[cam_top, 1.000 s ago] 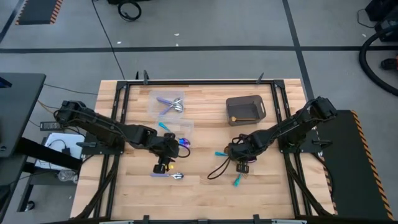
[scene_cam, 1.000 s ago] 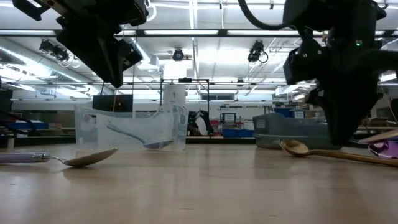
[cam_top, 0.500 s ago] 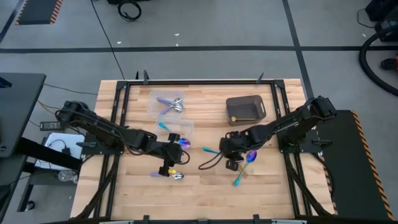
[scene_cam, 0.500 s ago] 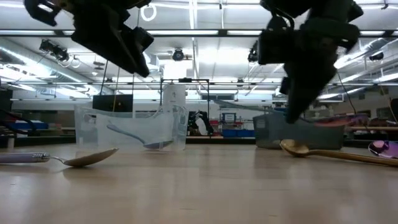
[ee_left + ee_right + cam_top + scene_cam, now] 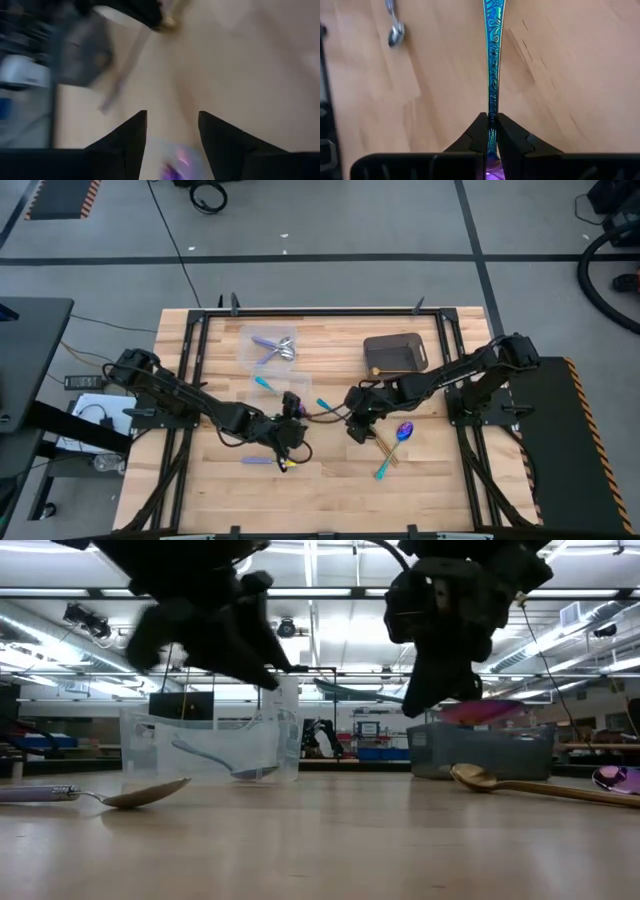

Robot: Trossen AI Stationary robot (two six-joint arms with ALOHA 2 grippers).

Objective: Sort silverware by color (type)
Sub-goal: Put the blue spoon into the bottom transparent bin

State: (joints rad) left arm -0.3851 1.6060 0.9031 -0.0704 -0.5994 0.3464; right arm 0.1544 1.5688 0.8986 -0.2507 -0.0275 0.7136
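My right gripper (image 5: 357, 421) is shut on a teal-handled utensil (image 5: 493, 60) over the table's middle. The utensil's purple head (image 5: 470, 711) shows in the low view. My left gripper (image 5: 171, 131) stands open just left of it, near a clear tub (image 5: 288, 392). Something purple and blurred (image 5: 174, 169) shows below its fingers. A lavender-handled spoon (image 5: 266, 461) lies flat on the table near the left gripper. Right of the right gripper lie a teal-handled spoon (image 5: 393, 448) and a gold utensil (image 5: 385, 446). My right gripper pinches the teal handle (image 5: 492, 119) between its two fingers, close to the purple head. The handle runs out to the left from the fingertips, at an angle to the fingers. The fingers slant down toward the table's left. The utensil is lifted clear and lies about level.
A second clear tub (image 5: 270, 346) with lavender-handled utensils stands far left of centre. A dark grey bin (image 5: 395, 355) stands at the far right. One more teal handle (image 5: 262, 383) lies by the nearer tub. The table's near half is mostly bare wood.
My right gripper has risen and gone toward the table's left with the teal-handled utensil, which is now clear of the table with its handle pointing left. My left gripper has swung toward the table's right and slightly toward the far edge, sinking a little and rolling.
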